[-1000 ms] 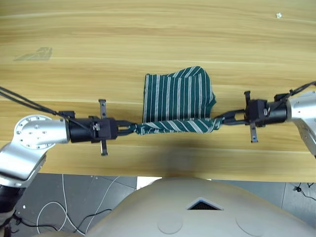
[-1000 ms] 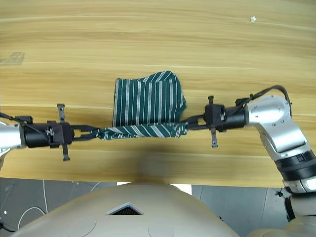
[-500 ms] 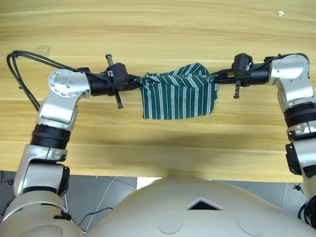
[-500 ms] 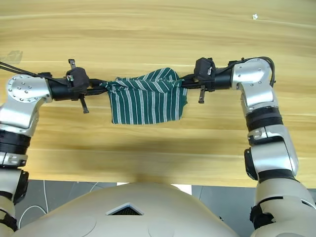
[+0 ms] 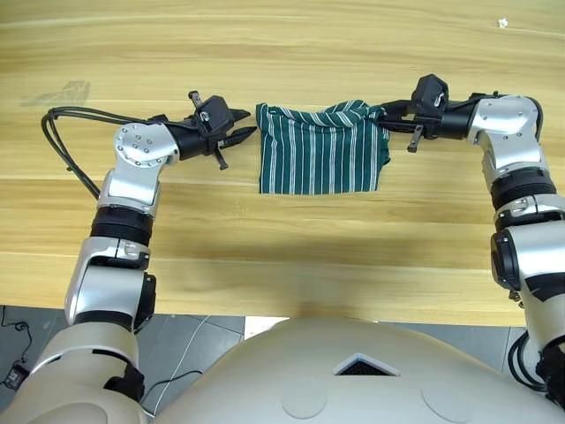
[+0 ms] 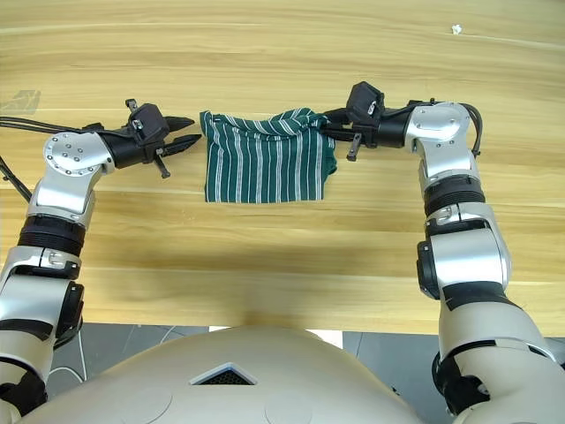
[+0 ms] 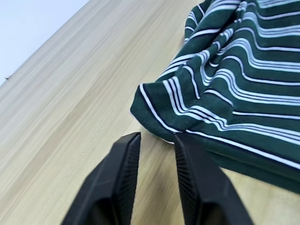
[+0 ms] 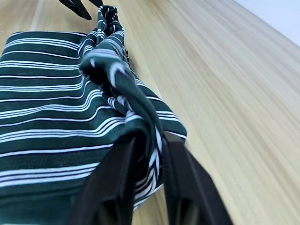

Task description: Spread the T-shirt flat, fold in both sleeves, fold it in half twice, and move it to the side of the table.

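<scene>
The left gripper [image 5: 246,124] has just let go of the dark green, white-striped cotton T-shirt [image 5: 320,161] and drawn back, fingers parted, just off its 10 o'clock corner. The right gripper [image 5: 386,115] still pinches the 2 o'clock corner. The shirt lies folded on the light wooden table [image 5: 265,53], so this fold looks laid. The forearms point inward, elbows bent.

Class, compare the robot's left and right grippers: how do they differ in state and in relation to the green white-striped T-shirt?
The left gripper is open and empty; the right gripper is shut on cloth. The left gripper's tips sit beside the left corner of the green white-striped T-shirt; the right gripper pinches its bunched right corner. Both point inward over the wooden table.
</scene>
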